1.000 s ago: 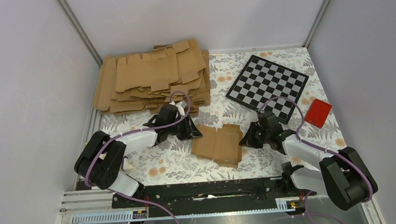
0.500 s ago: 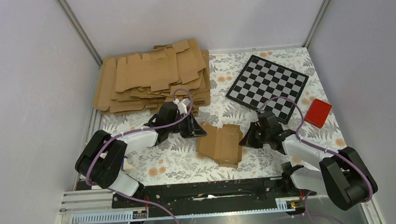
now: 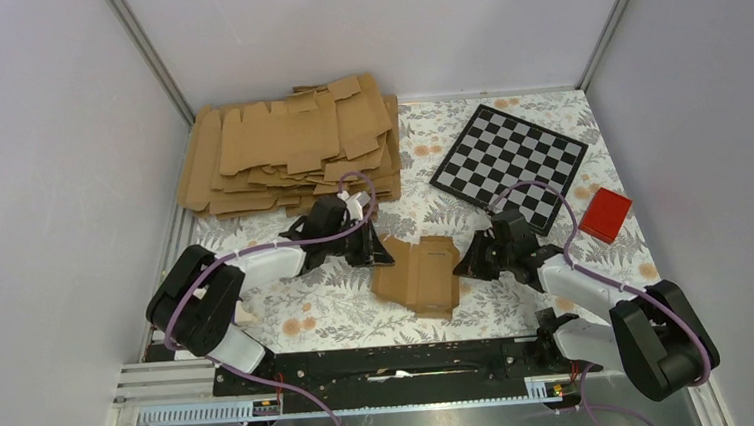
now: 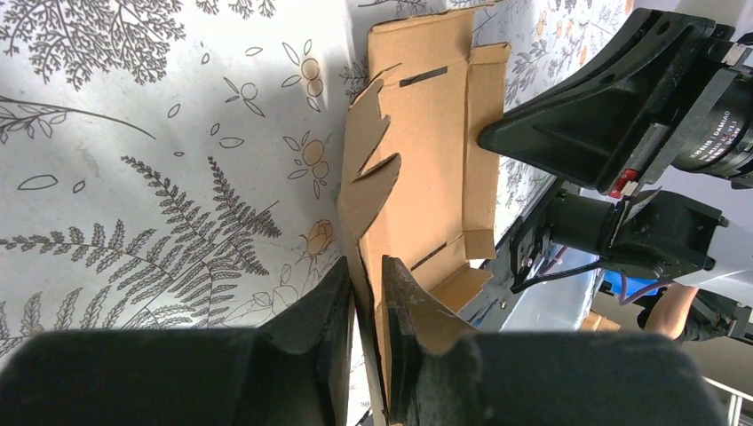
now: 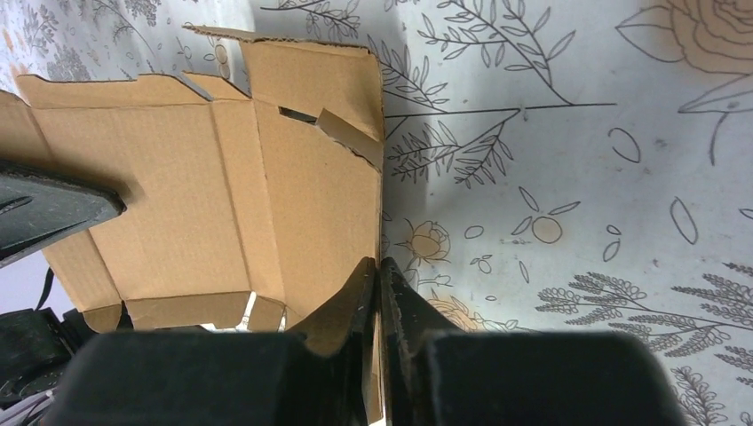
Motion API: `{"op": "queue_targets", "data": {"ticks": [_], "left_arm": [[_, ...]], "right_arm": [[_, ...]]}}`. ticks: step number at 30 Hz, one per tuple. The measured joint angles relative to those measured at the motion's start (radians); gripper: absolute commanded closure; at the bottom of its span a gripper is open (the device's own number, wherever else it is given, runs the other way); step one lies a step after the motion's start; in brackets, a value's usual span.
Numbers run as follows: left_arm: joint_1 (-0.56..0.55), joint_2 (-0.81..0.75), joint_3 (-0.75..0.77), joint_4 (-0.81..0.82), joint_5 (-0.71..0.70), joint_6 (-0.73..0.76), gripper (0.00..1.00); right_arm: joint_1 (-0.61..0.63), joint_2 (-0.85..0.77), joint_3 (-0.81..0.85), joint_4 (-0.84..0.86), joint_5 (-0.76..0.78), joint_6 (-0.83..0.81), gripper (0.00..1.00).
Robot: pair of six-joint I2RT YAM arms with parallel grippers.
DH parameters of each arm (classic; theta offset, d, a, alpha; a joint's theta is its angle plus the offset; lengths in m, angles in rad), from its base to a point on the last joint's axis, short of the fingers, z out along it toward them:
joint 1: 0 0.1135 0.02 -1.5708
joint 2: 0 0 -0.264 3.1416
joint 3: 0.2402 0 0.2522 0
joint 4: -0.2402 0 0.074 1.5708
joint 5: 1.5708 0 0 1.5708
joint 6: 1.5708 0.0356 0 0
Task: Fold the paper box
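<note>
The right end effector grips the box (image 3: 419,275), a brown blank with some flaps raised, lying at the middle of the floral worktop (image 3: 339,306). The left end effector (image 3: 380,255) is slightly open around its left flap edge and the right end effector (image 3: 463,264) is pressed together on its right edge. A pile of blanks (image 3: 289,154) lies behind, with a checkerboard (image 3: 508,164) and a red block (image 3: 606,214) to the right.
</note>
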Motion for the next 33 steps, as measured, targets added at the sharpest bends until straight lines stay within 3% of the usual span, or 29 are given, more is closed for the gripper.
{"op": "queue_targets", "data": {"ticks": [6,25,33], "left_arm": [[-0.001,-0.014,0.006,0.004,0.018,-0.007,0.83],[-0.003,-0.043,0.006,0.071,0.056,-0.073,0.83],[-0.012,-0.021,0.006,0.117,0.069,-0.103,0.83]], "right_arm": [[0.000,0.024,0.032,-0.001,-0.031,-0.010,0.77],[0.068,0.080,0.161,-0.159,0.050,-0.071,0.74],[0.090,0.171,0.212,-0.180,0.067,-0.085,0.66]]}}
